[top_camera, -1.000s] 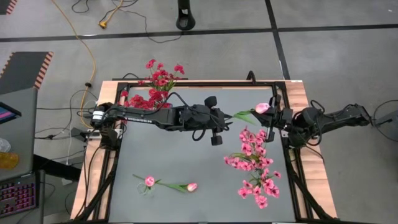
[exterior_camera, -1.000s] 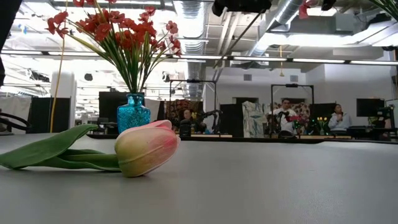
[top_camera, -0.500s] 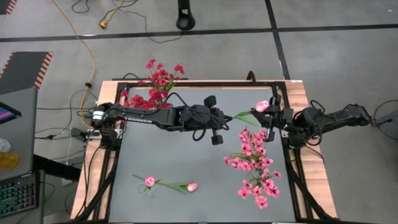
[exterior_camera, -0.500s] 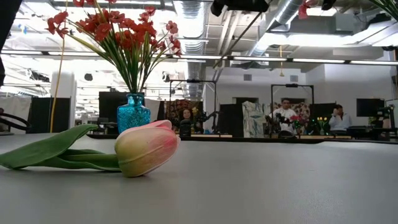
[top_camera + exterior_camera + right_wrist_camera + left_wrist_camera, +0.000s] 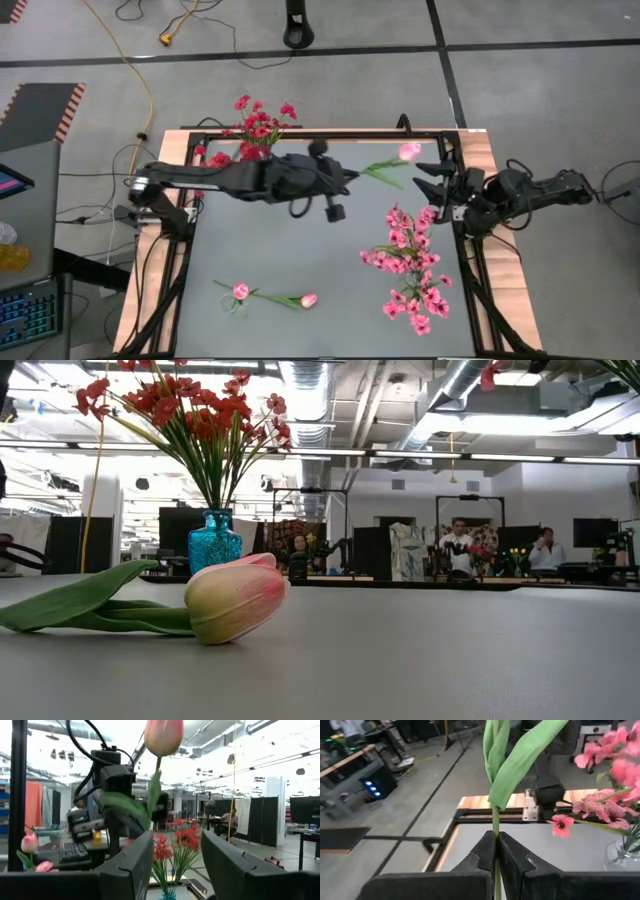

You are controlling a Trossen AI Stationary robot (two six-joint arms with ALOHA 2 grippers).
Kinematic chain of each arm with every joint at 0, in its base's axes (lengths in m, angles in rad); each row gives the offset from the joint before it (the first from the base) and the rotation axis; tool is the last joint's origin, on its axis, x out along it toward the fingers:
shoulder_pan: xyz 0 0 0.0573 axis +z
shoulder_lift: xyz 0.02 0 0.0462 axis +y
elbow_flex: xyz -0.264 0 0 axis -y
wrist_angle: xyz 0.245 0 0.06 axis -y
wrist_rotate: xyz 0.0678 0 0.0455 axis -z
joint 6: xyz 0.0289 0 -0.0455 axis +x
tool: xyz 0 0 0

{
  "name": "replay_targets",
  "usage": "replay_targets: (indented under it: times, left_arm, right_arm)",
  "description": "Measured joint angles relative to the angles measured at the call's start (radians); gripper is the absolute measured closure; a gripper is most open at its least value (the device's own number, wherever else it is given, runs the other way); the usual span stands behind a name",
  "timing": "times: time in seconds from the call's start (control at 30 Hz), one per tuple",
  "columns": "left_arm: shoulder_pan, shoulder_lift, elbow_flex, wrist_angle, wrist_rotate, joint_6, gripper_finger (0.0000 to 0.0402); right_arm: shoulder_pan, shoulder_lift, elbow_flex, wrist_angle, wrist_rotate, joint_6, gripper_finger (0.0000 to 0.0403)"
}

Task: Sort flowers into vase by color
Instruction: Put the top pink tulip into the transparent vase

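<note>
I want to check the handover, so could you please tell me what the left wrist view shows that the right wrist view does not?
Only the left wrist view shows the left fingers shut on the tulip's stem, with pink flowers beside it. Only the right wrist view shows the tulip's bud, the red flowers and the open right fingers. Both show the tulip's green leaf.

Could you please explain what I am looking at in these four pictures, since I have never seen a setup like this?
These are two robot arms at a grey table, photographed from overhead, from table height, and from a camera on each wrist. The left gripper is shut on the stem of a pale pink tulip, held up in the air. The right gripper waits open at the table's right edge. A blue vase already holds red flowers. Lighter pink sprigs are bunched at the table's right side, and two tulip buds lie flat near the front; the table-height camera shows one of them close up.
</note>
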Motion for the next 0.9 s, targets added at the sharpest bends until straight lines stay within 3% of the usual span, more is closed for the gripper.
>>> replay_targets:
  times: [0.2,0.4,0.53,0.7,0.9]
  left_arm:
    - [-0.096,-0.173,-0.038,-0.109,-0.173,-0.023,0.0401]
    - [-0.341,-0.360,-0.203,-0.157,-0.496,-0.129,0.0401]
    - [-0.539,-0.458,-0.358,-0.158,-0.739,-0.282,0.0401]
    - [-0.758,-0.511,-0.508,-0.160,-1.005,-0.497,0.0401]
    - [-0.945,-0.486,-0.570,-0.160,-1.150,-0.676,0.0401]
  right_arm:
    - [0.000,-0.069,0.000,-0.066,0.004,0.000,0.0210]
    - [0.002,-0.100,0.000,-0.085,0.002,0.004,0.0213]
    - [0.002,-0.100,0.000,-0.089,-0.001,0.045,0.0213]
    - [0.002,-0.099,0.000,-0.111,-0.004,0.101,0.0213]
    - [0.002,-0.099,0.000,-0.195,-0.004,0.188,0.0213]
